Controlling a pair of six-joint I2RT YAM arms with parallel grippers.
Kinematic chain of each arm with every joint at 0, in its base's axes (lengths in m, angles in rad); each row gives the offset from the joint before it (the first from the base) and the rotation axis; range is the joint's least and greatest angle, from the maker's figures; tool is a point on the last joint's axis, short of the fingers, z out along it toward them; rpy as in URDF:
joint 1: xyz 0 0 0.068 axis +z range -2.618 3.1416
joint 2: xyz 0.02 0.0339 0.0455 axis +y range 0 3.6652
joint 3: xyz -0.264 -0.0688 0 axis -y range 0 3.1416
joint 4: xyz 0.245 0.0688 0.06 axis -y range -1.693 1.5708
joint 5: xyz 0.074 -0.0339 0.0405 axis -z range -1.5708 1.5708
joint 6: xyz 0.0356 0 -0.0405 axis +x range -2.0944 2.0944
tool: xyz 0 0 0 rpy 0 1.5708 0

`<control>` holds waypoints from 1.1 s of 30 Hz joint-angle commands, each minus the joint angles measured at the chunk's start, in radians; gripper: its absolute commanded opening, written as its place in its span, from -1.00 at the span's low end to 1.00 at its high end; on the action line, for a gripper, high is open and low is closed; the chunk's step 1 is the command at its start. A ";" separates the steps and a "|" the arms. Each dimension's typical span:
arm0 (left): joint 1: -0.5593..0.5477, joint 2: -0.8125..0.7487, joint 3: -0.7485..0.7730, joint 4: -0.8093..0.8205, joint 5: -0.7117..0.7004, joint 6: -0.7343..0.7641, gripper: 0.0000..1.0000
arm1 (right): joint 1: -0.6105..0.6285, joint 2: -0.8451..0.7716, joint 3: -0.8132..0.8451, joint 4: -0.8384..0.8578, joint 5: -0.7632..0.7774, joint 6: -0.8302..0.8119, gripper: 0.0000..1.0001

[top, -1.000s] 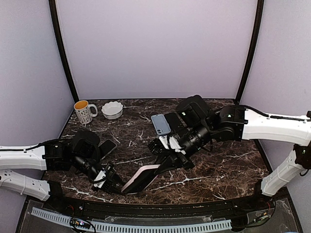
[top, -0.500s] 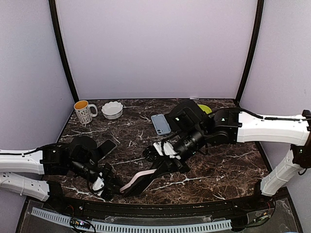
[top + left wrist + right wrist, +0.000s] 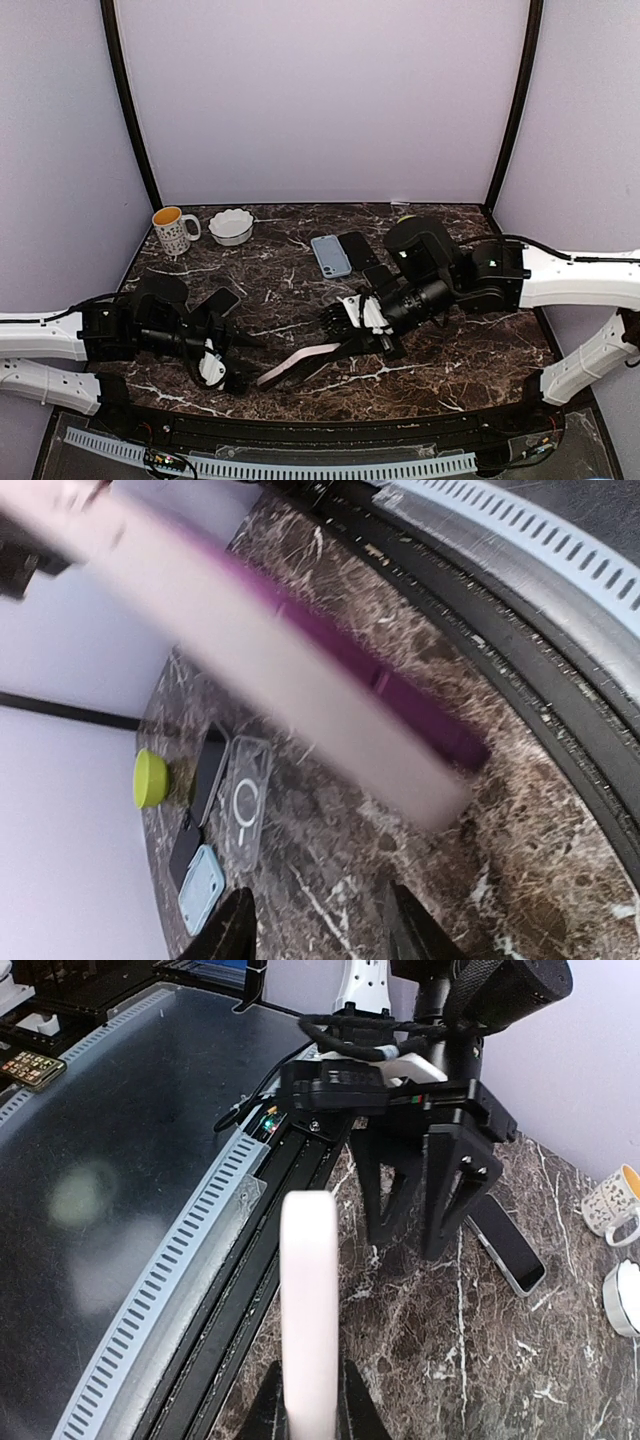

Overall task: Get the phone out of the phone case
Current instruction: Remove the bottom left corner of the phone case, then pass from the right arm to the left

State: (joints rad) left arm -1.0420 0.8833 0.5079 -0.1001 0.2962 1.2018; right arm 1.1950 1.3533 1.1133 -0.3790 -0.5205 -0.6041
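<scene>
My right gripper (image 3: 347, 348) is shut on a pale pink phone case (image 3: 298, 364) and holds it edge-on, its free end slanting down toward the front left. In the right wrist view the case (image 3: 309, 1290) stands on edge between the fingers (image 3: 268, 1405). The left wrist view shows it blurred (image 3: 290, 680) with a purple strip (image 3: 410, 702) along one side, perhaps the phone. My left gripper (image 3: 236, 364) is open and empty, just left of the case's free end and apart from it; it also shows in the right wrist view (image 3: 430, 1215).
A mug (image 3: 172, 231) and a white bowl (image 3: 231, 226) stand at the back left. A light blue case (image 3: 330, 256) and a black phone (image 3: 356, 247) lie mid-table. Another black phone (image 3: 222, 300) lies by the left arm. A clear case (image 3: 245, 802) and a green object (image 3: 150, 778) lie farther right.
My left gripper has come off the case's lower end and moved toward the back of the table. My right gripper has barely moved and the case still slants.
</scene>
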 commanded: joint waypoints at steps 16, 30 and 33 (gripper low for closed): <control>0.401 -0.148 0.054 0.160 0.358 -0.218 -0.29 | -0.013 -0.208 -0.217 0.646 0.440 -0.080 -1.00; 0.422 -0.093 0.060 0.193 0.533 -0.336 -0.23 | 0.041 -0.135 -0.155 0.722 0.397 -0.143 -1.00; 0.423 -0.091 0.058 0.199 0.539 -0.338 -0.24 | 0.051 -0.118 -0.141 0.716 0.384 -0.151 -1.00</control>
State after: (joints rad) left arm -0.6254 0.7910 0.5682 0.0620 0.7807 0.8993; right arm 1.2247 1.2308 0.9089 0.2008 -0.1112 -0.7361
